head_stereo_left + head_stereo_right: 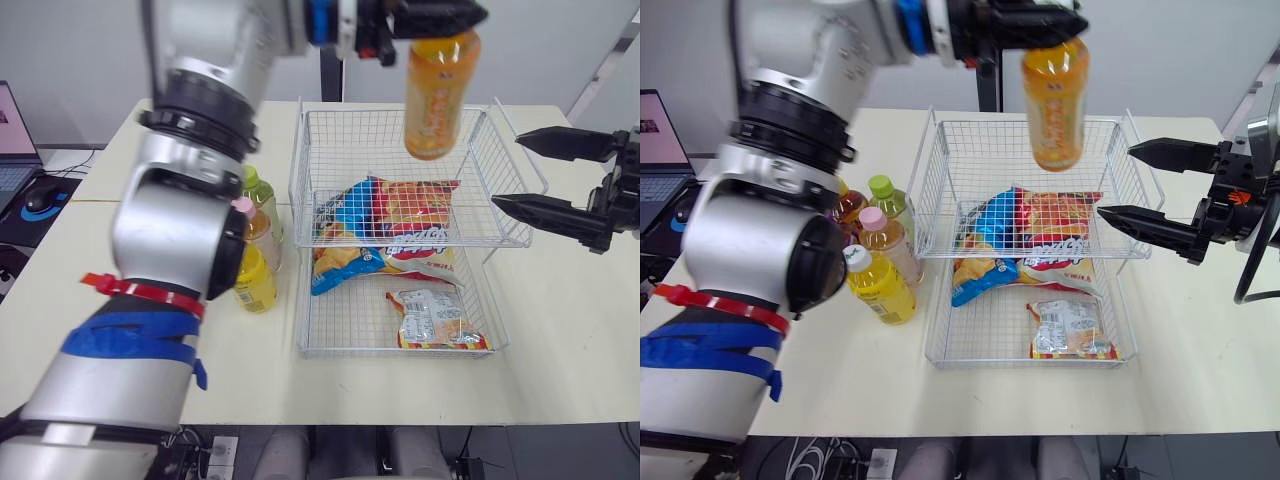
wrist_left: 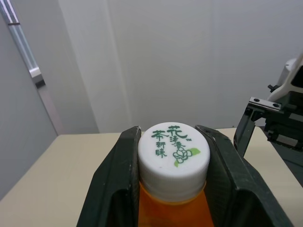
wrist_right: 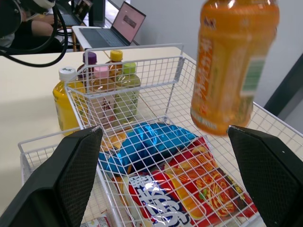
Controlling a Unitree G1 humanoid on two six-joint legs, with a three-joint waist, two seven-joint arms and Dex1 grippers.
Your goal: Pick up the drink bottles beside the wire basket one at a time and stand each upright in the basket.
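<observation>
The left gripper has its fingers clamped on the neck of an orange drink bottle, which hangs upright above the wire basket and the snack bags inside it. The right gripper hovers at the basket's right side, fingers spread wide, holding nothing. More bottles stand on the worktop just beside the basket's left wall.
</observation>
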